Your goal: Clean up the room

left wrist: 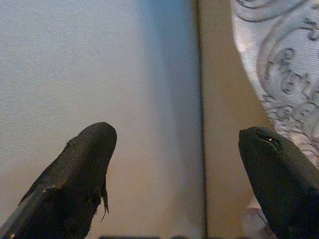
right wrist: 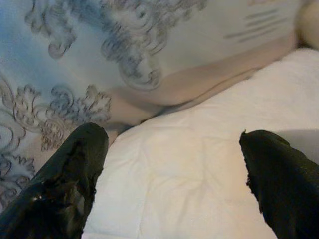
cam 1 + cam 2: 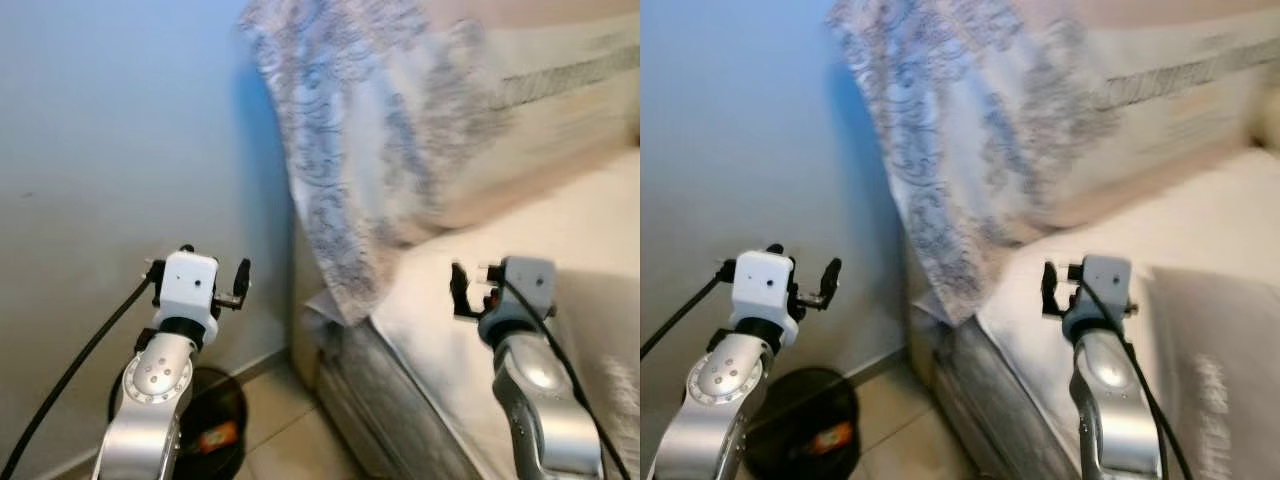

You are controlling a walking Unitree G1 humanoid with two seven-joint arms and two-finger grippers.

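A large cloth (image 3: 380,130) with a grey-blue scroll pattern is draped over the headboard of the bed, its lower corner hanging over the mattress edge. The bed (image 3: 450,340) has a white sheet. My left gripper (image 3: 200,268) is raised beside the bed, facing the bare wall, and is open with nothing between its fingers (image 1: 89,149). My right gripper (image 3: 478,285) hovers over the white sheet just below the patterned cloth, open and holding nothing.
The blue-grey wall (image 3: 120,150) stands close on the left. On the tiled floor below my left arm, a round black container (image 3: 215,420) holds something orange. A grey pillow (image 3: 600,340) lies on the bed at the right.
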